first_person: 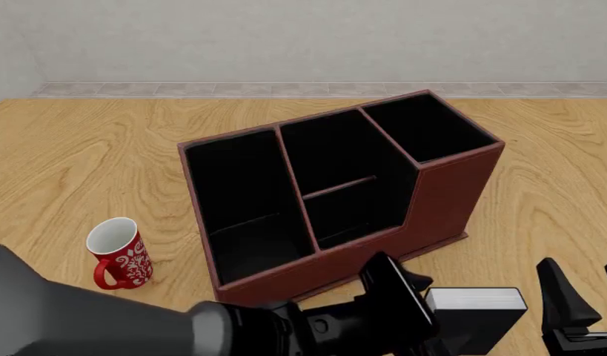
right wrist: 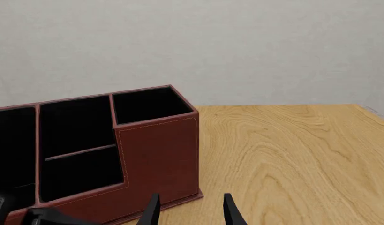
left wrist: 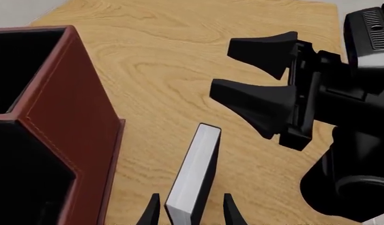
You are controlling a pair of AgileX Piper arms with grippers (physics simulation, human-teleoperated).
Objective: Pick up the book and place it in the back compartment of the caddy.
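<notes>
1. From where I stand, the red mug (first_person: 118,254) is on the left of the wooden surface (first_person: 75,163), well apart from the action.
2. The caddy (first_person: 451,193) sits in the middle. Its back compartment (first_person: 338,152), the small cell behind the low divider, holds nothing yet.
3. The left claw (first_person: 397,297) is in front of the caddy's near wall. In the left wrist view its two fingers (left wrist: 153,212) stand on both sides of the book (left wrist: 193,176); whether they already press the covers I cannot tell.
4. The book (first_person: 476,300) is upright on the surface, just beside the caddy's near right corner, page edges up. It looks thick, with black covers and white pages.
5. The right claw (first_person: 580,297) is near the book on the right, fingers apart and holding nothing.
6. I judge the step to be the grasp. Next, the fingers must clamp firmly, lift the book above the stepped wall, carry it back over the divider and lower it straight.
</notes>
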